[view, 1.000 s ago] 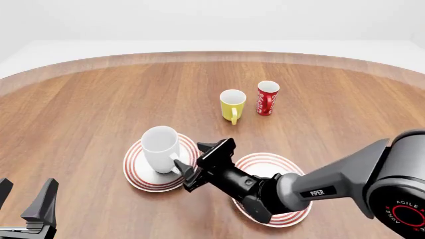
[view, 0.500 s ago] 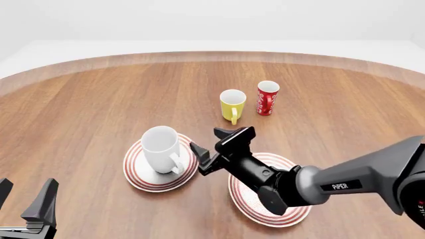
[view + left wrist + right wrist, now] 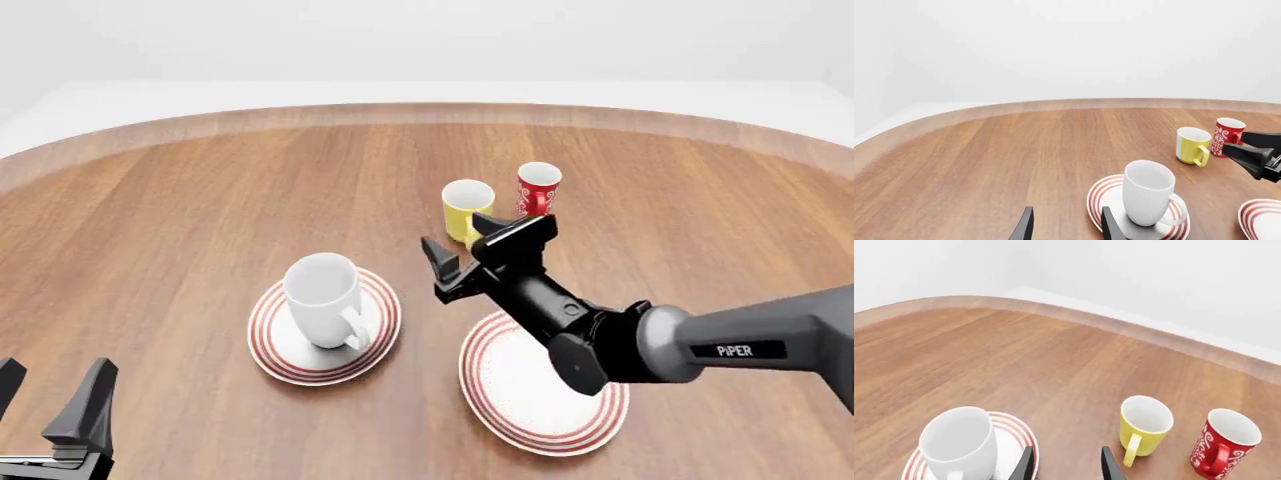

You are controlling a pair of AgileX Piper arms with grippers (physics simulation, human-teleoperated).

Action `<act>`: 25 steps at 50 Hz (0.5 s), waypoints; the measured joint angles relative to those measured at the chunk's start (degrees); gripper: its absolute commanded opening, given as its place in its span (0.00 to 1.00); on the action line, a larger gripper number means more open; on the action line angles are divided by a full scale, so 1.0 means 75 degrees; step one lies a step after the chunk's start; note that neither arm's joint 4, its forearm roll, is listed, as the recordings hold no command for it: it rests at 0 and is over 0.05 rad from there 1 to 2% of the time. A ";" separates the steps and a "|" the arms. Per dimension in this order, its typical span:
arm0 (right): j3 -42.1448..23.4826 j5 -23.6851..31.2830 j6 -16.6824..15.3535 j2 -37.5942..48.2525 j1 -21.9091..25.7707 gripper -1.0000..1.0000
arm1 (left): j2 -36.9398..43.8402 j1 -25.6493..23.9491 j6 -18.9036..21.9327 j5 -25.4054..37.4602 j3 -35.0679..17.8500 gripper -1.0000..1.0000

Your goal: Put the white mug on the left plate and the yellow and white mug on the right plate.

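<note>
White glossy mug (image 3: 324, 297) is sitting on the ring-rimmed left plate (image 3: 280, 350), to the left of and nearer the camera than the released right claw (image 3: 478, 252), which is hovering just short of the small yellow, white-lined mug (image 3: 467, 208) for the bare right plate (image 3: 527, 400).

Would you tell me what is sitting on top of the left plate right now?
The white mug stands upright on the left plate, with its handle toward the camera. The plate's centre beneath the mug is covered, so only the ringed rim shows.
</note>
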 measured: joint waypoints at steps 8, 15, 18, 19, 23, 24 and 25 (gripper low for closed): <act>-0.0181 0.0326 -0.0117 -0.0195 -0.0278 1.00 | 0.0000 0.0000 0.0000 0.0000 0.0000 1.00; -0.0392 0.0684 -0.0187 -0.0330 -0.0480 1.00 | 0.0000 0.0000 0.0000 0.0000 0.0000 1.00; -0.0512 0.0874 -0.0200 -0.0369 -0.0566 1.00 | 0.0000 0.0000 0.0000 0.0000 0.0000 1.00; -0.0553 0.0938 -0.0203 -0.0382 -0.0594 1.00 | 0.0000 0.0000 0.0000 0.0000 0.0000 1.00; -0.0723 0.1184 -0.0207 -0.0416 -0.0703 1.00 | 0.0000 0.0000 0.0000 0.0000 0.0000 1.00; -0.0766 0.1244 -0.0207 -0.0420 -0.0728 1.00 | 0.0000 0.0000 0.0000 0.0000 0.0000 1.00; -0.0809 0.1301 -0.0211 -0.0423 -0.0751 1.00 | 0.0000 0.0000 0.0000 0.0000 0.0000 1.00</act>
